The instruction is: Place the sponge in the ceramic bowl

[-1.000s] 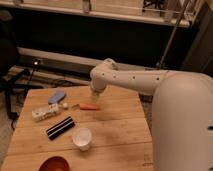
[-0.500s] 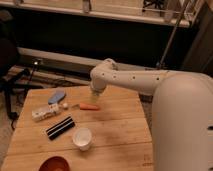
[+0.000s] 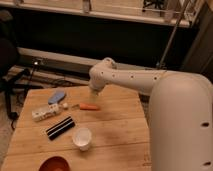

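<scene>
The sponge [image 3: 57, 96] is a small light-blue pad lying flat near the far left of the wooden table [image 3: 120, 125]. The ceramic bowl [image 3: 54, 164], red-orange with a dark inside, sits at the table's near left edge, partly cut off by the bottom of the camera view. My white arm reaches in from the right, and its gripper [image 3: 94, 90] hangs at the arm's end above the table's far edge. That puts it right of the sponge and above an orange stick-shaped object. I see nothing in the gripper.
A clear bottle [image 3: 44, 112], a black-and-white striped bar [image 3: 60, 127] and a white cup [image 3: 82, 138] lie between sponge and bowl. An orange stick-shaped object [image 3: 89, 106] lies below the gripper. A black chair [image 3: 7, 60] stands at the left, beyond the table.
</scene>
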`<state>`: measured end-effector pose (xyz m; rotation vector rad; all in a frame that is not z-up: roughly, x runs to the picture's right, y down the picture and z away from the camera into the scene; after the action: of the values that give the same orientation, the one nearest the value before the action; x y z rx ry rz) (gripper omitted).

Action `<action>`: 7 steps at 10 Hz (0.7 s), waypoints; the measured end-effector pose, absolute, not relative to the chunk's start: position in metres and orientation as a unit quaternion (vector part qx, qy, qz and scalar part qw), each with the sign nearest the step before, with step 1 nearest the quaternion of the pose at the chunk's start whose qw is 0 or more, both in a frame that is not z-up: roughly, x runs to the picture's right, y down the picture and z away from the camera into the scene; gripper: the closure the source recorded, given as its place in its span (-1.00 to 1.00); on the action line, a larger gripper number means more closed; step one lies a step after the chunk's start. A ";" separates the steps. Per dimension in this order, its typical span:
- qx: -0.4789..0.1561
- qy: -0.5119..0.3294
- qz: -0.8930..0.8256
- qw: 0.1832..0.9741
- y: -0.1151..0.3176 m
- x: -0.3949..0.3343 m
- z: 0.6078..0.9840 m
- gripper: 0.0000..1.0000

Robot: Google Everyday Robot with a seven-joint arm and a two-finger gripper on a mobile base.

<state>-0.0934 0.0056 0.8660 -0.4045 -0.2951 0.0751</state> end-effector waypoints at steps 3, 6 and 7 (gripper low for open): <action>-0.209 -0.192 -0.067 0.957 -0.003 -0.139 0.885 -0.60; -0.221 -0.194 -0.181 0.938 -0.013 -0.186 0.912 -0.60; -0.222 -0.192 -0.204 0.934 -0.015 -0.198 0.918 -0.60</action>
<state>-0.1980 -0.0147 0.9180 -0.4546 -0.3935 -0.4175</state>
